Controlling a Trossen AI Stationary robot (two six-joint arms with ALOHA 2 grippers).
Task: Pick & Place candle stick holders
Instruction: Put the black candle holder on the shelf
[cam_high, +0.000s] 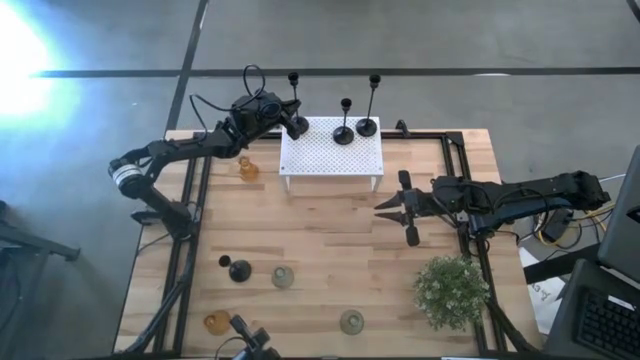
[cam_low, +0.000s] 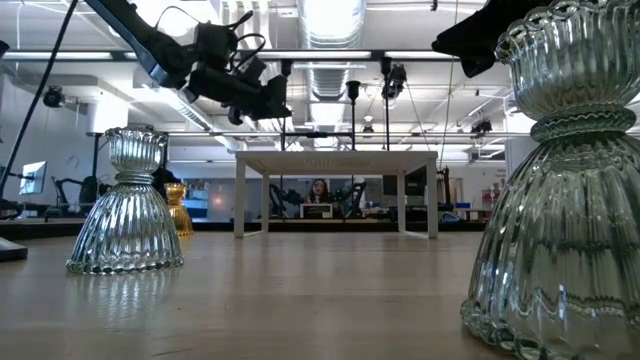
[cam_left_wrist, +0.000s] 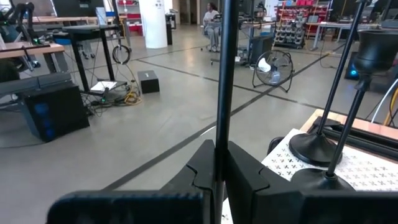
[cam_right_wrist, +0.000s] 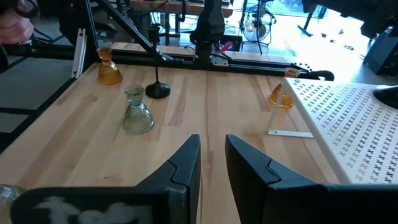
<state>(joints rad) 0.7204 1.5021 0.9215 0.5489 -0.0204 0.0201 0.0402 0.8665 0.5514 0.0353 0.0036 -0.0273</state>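
Two green glass holders (cam_low: 565, 190) loom nearest the low camera, well apart from both claws. Farther off, the left claw (cam_high: 296, 126) is clenched on a black holder (cam_left_wrist: 221, 93) at the rack's (cam_high: 330, 160) corner; tilting, it could topple the two black holders (cam_high: 344, 122) beside it. The right claw (cam_high: 392, 205), empty, fingers slightly apart, hovers beside the rack.

Harsh window glare, top-left; sharp elsewhere

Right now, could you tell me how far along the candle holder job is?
Two black holders stand on the white rack. The left gripper is shut on a third black holder at the rack's corner. Five holders remain on the table. The right gripper waits empty.
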